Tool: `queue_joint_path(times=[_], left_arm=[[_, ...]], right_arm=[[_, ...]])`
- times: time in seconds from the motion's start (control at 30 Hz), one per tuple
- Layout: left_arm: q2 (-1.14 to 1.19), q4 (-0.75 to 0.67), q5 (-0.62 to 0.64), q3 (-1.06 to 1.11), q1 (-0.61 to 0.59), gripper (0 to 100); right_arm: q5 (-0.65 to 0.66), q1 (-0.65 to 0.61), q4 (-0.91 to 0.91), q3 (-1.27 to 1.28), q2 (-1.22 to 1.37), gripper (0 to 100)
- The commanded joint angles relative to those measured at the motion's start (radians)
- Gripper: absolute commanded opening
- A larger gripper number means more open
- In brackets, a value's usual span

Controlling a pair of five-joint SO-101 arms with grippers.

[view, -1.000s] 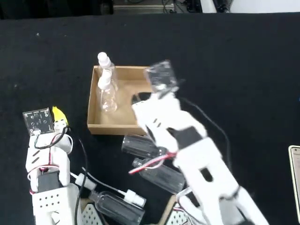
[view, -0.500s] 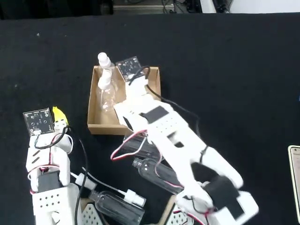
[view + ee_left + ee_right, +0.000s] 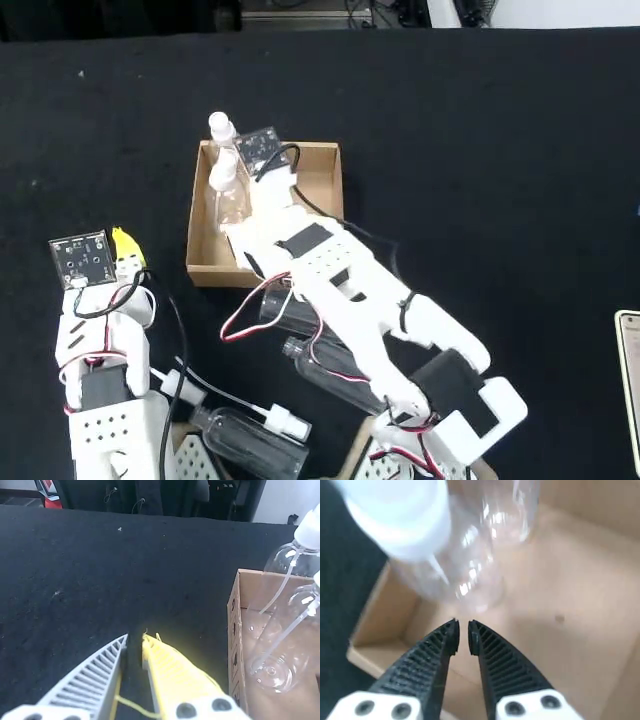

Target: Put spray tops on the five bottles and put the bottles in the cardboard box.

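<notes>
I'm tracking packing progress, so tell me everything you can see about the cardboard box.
The cardboard box is a shallow, open-topped brown tray lying flat on the black table. Two clear bottles with white spray tops stand upright along one side of its floor. The right gripper hangs inside it beside them, over bare floor, jaws together and empty.

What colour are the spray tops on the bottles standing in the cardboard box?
White. The spray tops show best in the high view.

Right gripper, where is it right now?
In the right wrist view the right gripper hangs over the floor of the cardboard box, right beside the two spray-topped bottles standing along its left wall.
</notes>
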Motion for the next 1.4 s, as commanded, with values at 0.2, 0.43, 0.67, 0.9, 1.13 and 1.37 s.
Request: queue_joint_path(times=[0.2,0.43,0.67,0.9,1.13,1.37], left_arm=[[-0.015,0.002,-0.003,0.025,0.015,3],[-0.015,0.002,-0.003,0.025,0.015,3],[-0.015,0.002,-0.005,0.025,0.015,3],[-0.015,0.003,-0.006,0.025,0.015,3],[-0.015,0.003,-0.005,0.025,0.015,3],[-0.015,0.003,-0.005,0.025,0.013,3]], right_arm=[[-0.017,-0.015,-0.212,0.053,-0.01,1.1],[-0.015,-0.014,-0.221,0.045,-0.005,1.1],[-0.015,-0.009,-0.201,0.051,-0.001,1.1],[-0.015,0.081,-0.049,0.053,-0.15,1.1],[-0.017,0.19,-0.186,0.058,-0.068,1.1],[-0.015,0.187,-0.436,-0.001,0.157,1.1]])
